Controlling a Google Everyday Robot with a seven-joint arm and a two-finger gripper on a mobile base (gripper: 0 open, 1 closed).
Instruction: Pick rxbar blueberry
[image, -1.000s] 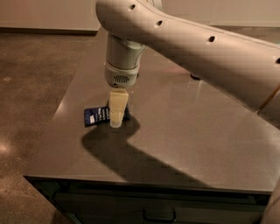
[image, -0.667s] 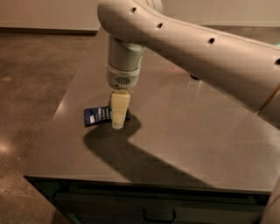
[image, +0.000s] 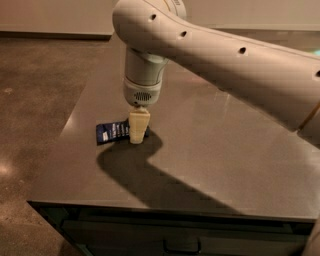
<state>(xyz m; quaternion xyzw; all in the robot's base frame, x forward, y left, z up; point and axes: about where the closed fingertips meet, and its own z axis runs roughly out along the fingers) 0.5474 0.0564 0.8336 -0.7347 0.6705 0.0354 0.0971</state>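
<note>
The rxbar blueberry (image: 112, 132) is a flat dark blue wrapper with white lettering. It lies on the grey table top (image: 210, 150) near the left edge. My gripper (image: 137, 132) points straight down from the big white arm (image: 225, 65). Its cream fingers (image: 138, 125) stand at the bar's right end, tips down at the table surface. They cover that end of the bar. I cannot see whether they grip it.
The table's left edge (image: 70, 117) and front edge (image: 165, 210) drop to a brown concrete floor (image: 35, 100). A dark drawer front with a handle (image: 181, 247) sits below the front edge. The arm casts a broad shadow (image: 150, 175) across the table.
The gripper has shifted very slightly at the bar's right end. The bar lies in the same place.
</note>
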